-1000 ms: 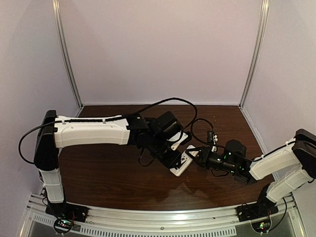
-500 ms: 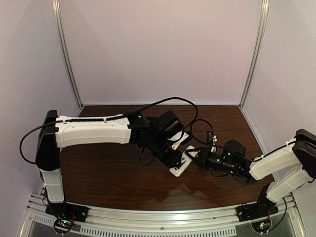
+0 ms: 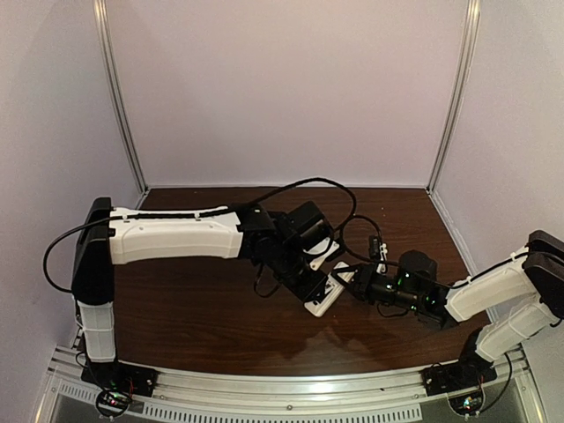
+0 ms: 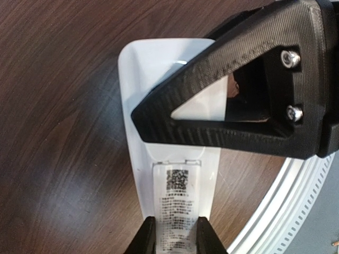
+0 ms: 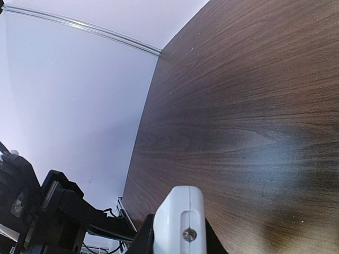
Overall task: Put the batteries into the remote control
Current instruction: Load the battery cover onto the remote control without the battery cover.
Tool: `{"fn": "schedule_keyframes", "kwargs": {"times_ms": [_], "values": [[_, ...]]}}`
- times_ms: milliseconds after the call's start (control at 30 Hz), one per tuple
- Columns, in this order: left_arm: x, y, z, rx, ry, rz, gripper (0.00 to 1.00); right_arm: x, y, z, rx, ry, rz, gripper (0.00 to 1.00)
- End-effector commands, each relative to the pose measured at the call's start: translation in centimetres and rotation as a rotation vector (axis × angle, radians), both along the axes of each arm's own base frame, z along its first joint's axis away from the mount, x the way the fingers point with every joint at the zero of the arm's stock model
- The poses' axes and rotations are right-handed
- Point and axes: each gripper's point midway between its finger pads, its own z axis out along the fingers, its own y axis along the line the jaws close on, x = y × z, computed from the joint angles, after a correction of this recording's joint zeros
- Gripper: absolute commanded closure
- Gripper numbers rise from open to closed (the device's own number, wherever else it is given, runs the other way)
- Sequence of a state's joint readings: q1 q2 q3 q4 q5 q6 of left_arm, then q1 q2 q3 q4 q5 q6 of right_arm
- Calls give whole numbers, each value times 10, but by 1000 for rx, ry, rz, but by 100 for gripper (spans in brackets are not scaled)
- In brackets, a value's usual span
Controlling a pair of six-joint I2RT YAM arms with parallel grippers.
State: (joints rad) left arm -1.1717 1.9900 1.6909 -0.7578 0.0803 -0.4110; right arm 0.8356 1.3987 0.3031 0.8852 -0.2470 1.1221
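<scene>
The remote control (image 3: 323, 298) is held back-up above the table's middle, between both grippers. In the left wrist view its plain white back (image 4: 139, 159) carries a labelled white cover piece (image 4: 177, 203) with a QR code. My left gripper (image 4: 176, 241) has its fingers tight against the two sides of that cover. My right gripper (image 3: 352, 281) is shut on the remote's right end. Its black finger (image 4: 222, 121) crosses the remote in the left wrist view. In the right wrist view the remote's end (image 5: 179, 219), with a small screw, sits between the fingers. The batteries are hidden.
The dark wooden table (image 3: 194, 308) has a metal rail (image 3: 282, 388) along its near edge. Pale walls (image 3: 291, 88) close the back and sides. Black cables (image 3: 352, 225) loop above the grippers.
My left arm has shifted slightly to the right, toward the right gripper. The remote and the right arm have barely moved.
</scene>
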Motion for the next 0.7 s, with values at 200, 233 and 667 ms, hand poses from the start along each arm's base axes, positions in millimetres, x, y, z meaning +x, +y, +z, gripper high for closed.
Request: {"fn": "schedule_keyframes", "kwargs": {"times_ms": [200, 233, 667], "values": [[5, -6, -9, 28, -12, 11, 80, 0, 8, 39, 125, -66, 13, 100], [5, -6, -10, 29, -12, 12, 80, -1, 8, 40, 131, -67, 14, 100], [3, -5, -20, 49, 3, 4, 74, -5, 9, 49, 209, -60, 32, 100]]}}
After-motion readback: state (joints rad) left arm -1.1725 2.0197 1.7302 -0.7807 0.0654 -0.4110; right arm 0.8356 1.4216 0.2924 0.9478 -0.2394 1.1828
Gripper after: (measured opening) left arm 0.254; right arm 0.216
